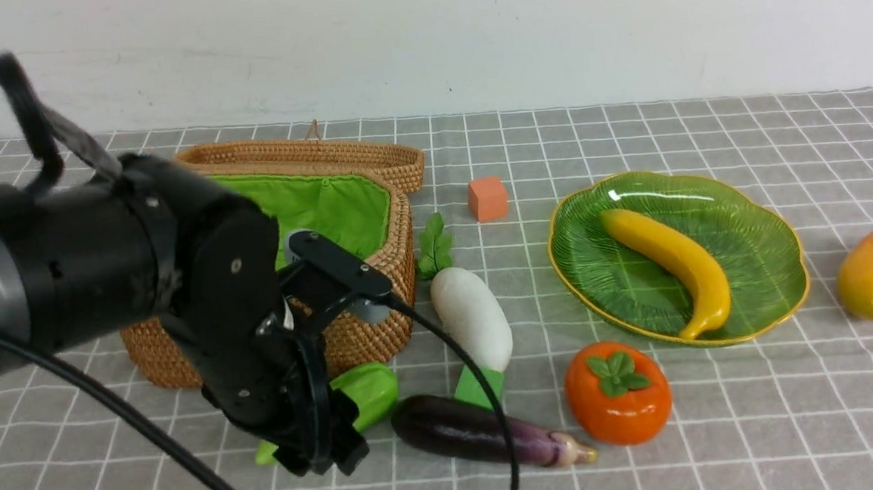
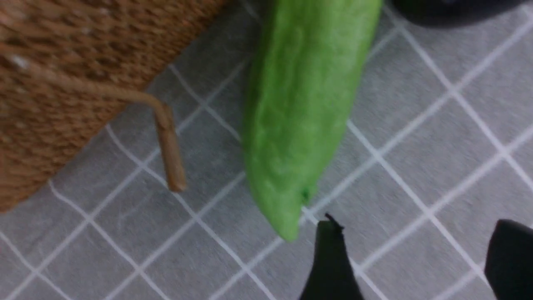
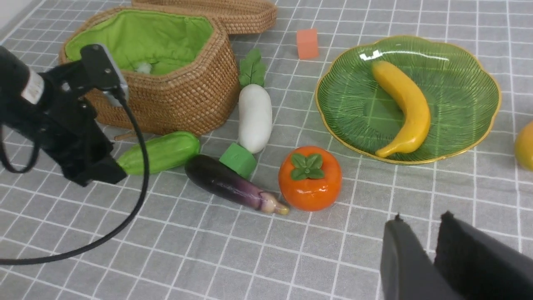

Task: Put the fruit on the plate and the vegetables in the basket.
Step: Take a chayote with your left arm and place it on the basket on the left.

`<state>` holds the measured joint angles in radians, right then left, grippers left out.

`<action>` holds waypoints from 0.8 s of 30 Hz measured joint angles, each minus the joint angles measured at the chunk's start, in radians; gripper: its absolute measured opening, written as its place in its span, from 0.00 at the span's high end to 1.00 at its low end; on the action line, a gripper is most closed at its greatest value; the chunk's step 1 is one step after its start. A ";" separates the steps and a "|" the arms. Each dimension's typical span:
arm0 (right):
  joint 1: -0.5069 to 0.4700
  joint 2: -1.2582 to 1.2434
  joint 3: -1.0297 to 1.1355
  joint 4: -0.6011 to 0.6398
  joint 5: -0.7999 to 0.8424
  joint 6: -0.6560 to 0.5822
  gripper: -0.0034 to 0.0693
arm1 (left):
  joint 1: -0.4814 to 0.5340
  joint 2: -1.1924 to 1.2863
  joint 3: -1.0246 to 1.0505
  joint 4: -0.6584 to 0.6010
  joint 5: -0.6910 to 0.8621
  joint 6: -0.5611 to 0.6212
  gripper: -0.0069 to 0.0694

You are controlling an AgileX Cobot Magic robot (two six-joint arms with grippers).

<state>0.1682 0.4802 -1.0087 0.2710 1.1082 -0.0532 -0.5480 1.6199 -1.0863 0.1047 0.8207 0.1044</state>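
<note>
Left jaws wide and empty by the gourd.
Front: gourd (image 1: 370,391) lies lower left on the counter (image 1: 722,447) beside the basket (image 1: 389,278), its near end behind the left jaws. Left wrist: gourd's (image 2: 300,116) tip sits just outside the spread jaws, bottom centre. Right wrist: right jaws, bottom right, narrowly apart and empty; gourd (image 3: 160,152) at centre left.
</note>
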 joint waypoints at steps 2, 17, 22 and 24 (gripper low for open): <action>0.000 0.000 0.000 0.005 0.000 0.000 0.77 | 0.010 0.028 0.003 0.026 -0.046 0.000 0.20; 0.000 0.000 0.000 0.045 0.007 -0.001 0.77 | 0.013 0.189 0.004 0.069 -0.155 0.000 0.38; 0.000 0.000 0.000 0.057 0.007 -0.001 0.77 | 0.013 0.186 0.004 0.064 -0.140 0.000 0.37; 0.000 0.000 0.000 0.057 0.007 -0.001 0.77 | 0.013 0.161 0.004 0.058 -0.083 0.001 0.37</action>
<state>0.1682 0.4802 -1.0087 0.3281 1.1157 -0.0539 -0.5346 1.7806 -1.0820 0.1628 0.7377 0.1054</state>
